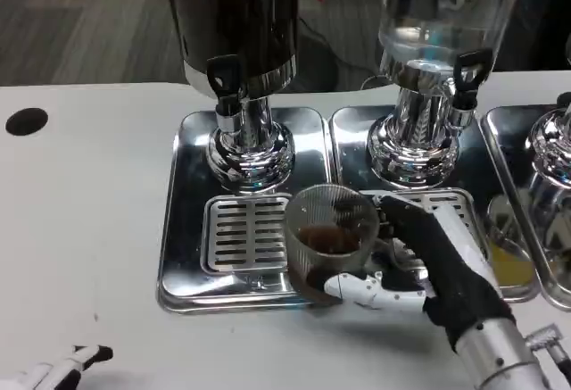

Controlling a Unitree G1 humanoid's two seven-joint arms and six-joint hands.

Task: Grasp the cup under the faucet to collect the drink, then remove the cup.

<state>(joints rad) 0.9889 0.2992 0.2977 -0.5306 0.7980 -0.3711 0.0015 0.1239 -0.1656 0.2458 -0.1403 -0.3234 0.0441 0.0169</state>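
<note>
A white table (80, 229) fills the lower part of the head view, with grey floor beyond its far edge. Nearest the camera, at the bottom left corner, the fingertips of the left hand (62, 370) rest low over the table, apart and holding nothing. At the lower right, the right hand (428, 265) reaches in from its silver forearm and holds a clear cup (330, 238), a white finger curled under the cup's near side and black fingers wrapped round its right side. The cup has a little dark drink in the bottom. It sits over the seam between two shiny steel drip trays, beside the slotted grate (245, 234) of the left tray (183, 229), and well in front of both faucets. Farther back, a dark dispenser (236, 24) stands on the left tray with its black faucet (225, 78), and a clear dispenser (437, 15) stands on the middle tray (357, 140). A black hole (27, 121) marks the table at far left.
</note>
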